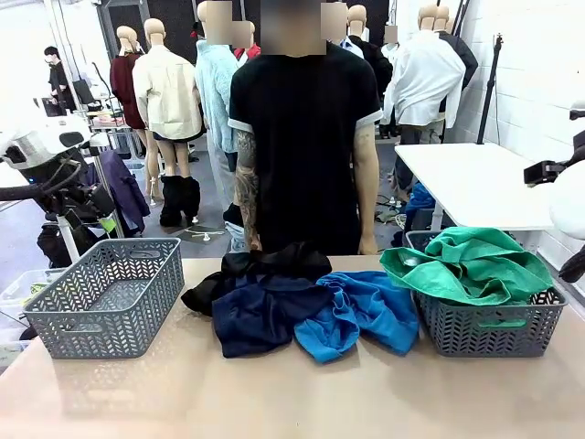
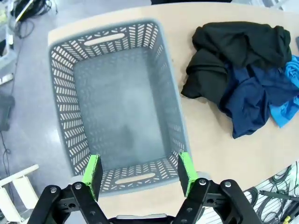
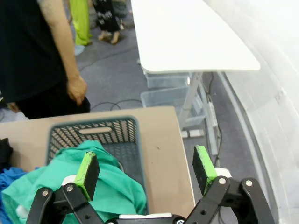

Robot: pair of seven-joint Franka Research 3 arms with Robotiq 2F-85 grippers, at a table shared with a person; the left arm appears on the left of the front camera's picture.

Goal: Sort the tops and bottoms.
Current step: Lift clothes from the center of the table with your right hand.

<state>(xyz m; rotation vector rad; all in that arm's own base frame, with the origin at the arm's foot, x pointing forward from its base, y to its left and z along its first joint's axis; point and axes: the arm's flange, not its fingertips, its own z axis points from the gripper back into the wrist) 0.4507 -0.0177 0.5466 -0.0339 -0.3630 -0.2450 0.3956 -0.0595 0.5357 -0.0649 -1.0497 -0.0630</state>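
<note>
Room lies open along your near table [image 1: 274,402] edge. Black cloth [image 1: 265,265], navy cloth [image 1: 260,315], blue cloth [image 1: 366,311] heap mid-table; green cloth [image 1: 466,261] spills over the right basket [image 1: 484,331] rim. Left pincer [image 2: 138,162] gapes empty over left basket [image 1: 101,315], right pincer [image 3: 145,164] likewise over green cloth.

A white side table [image 1: 471,183] stands on grey floor [image 3: 122,80] beside a white brick wall [image 1: 539,64].

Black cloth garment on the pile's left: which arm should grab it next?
Left, probably. The open left gripper hangs over the grey lattice basket next to the black cloth garment; the open right gripper is over the other basket with the emerald green garment.
</note>
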